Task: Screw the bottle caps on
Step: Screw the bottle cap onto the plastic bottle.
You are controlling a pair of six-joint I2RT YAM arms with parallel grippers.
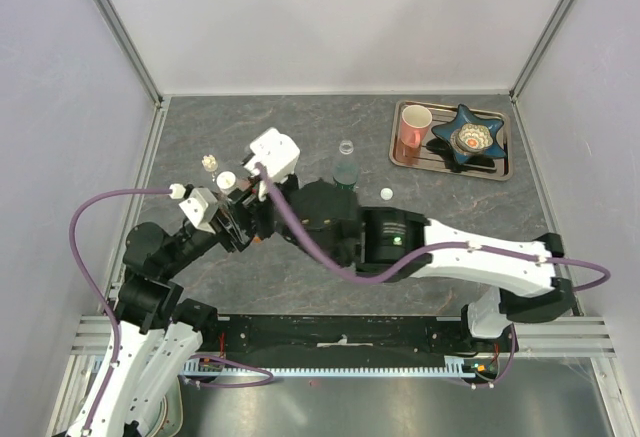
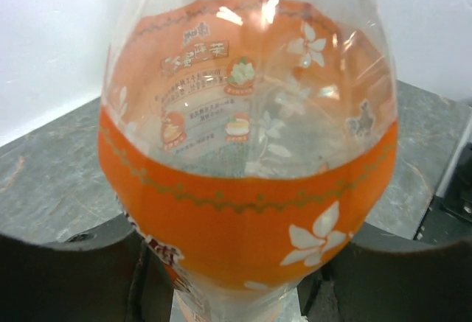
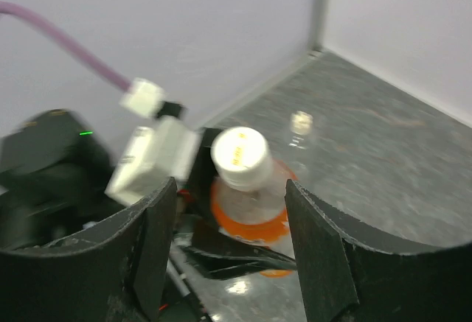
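A grey stone-patterned table [image 1: 480,202] is enclosed by white walls [image 1: 330,17] with metal corner posts [image 1: 120,32]. At its far right lies a metal tray [image 1: 450,170]. A pink mug [image 1: 412,125] stands upright on the tray's left side. Beside it sits a blue star-shaped dish [image 1: 447,138] holding a small patterned bowl [image 1: 473,138].

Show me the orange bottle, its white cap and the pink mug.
orange bottle [image 2: 251,222], left wrist view, orange label.
white cap [image 3: 240,151], right wrist view, flat top.
pink mug [image 1: 412,129], top external view, its body.
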